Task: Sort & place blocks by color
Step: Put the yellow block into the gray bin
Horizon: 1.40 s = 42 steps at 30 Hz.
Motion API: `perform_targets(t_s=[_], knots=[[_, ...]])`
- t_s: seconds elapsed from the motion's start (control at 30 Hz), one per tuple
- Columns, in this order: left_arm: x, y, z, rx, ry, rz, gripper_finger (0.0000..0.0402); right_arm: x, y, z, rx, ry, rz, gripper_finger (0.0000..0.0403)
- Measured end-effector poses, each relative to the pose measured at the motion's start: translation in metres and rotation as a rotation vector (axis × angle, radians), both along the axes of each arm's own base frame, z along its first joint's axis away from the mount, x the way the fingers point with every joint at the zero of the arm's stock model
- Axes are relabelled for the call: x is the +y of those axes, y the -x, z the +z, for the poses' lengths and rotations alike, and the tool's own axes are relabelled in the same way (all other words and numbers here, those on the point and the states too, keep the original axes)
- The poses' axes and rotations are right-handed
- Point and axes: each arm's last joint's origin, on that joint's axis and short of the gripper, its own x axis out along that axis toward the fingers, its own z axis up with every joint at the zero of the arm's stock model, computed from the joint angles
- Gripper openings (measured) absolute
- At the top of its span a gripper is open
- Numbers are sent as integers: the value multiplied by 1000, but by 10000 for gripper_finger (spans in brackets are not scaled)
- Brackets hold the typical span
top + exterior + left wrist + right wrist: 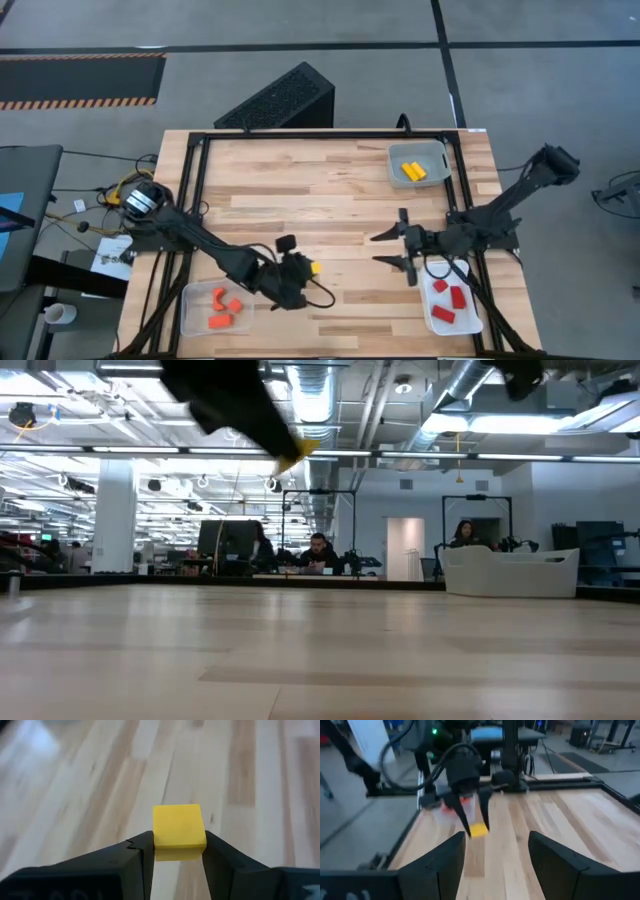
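Observation:
A small yellow block (pixel 179 822) sits between the fingers of my left gripper (pixel 179 847), which is shut on it over the near middle of the table (pixel 312 268). The low view shows this block (pixel 298 452) high above the tabletop. My right gripper (pixel 385 248) is open and holds nothing. It hovers right of centre, facing the left gripper, beside the tray of red blocks (pixel 450 298). Orange blocks (pixel 222 308) lie in a tray at the near left. Two yellow blocks (pixel 412 171) lie in a tray at the far right. My left gripper pinches the yellow block by two opposite side faces (pixel 159 842) between its two fingers. The block's far end sticks out past the fingertips. The block is lifted clear of the table and sits tilted, as the right wrist view shows (pixel 478 830).
The clear tray with orange blocks (pixel 190 300) is at the near left corner, the red tray (pixel 436 322) at the near right corner, and the yellow tray (pixel 440 155) at the far right. A black frame (pixel 300 137) runs along the table's edges. People sit in the room beyond.

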Motion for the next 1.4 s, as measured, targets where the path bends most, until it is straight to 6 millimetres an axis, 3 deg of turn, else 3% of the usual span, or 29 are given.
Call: perform_targets(t_s=[0.2, 0.37, 0.67, 1.03, 1.4], knots=[[5, -19, 12, -119, -41, -130, 98, -16, -31, -27, -45, -180, 134, 238], [15, -25, 13, -126, -98, -122, 98, -39, -51, -55, 13, -341, 62, 238], [24, -26, -5, -264, -113, -111, 98, -53, -79, -88, 30, -493, 122, 238], [27, -25, -8, -293, -186, -112, 98, -56, -94, -107, -59, -601, 221, 248], [27, -26, -6, -299, -228, -116, 98, -57, -97, -108, -100, -688, 251, 341]])
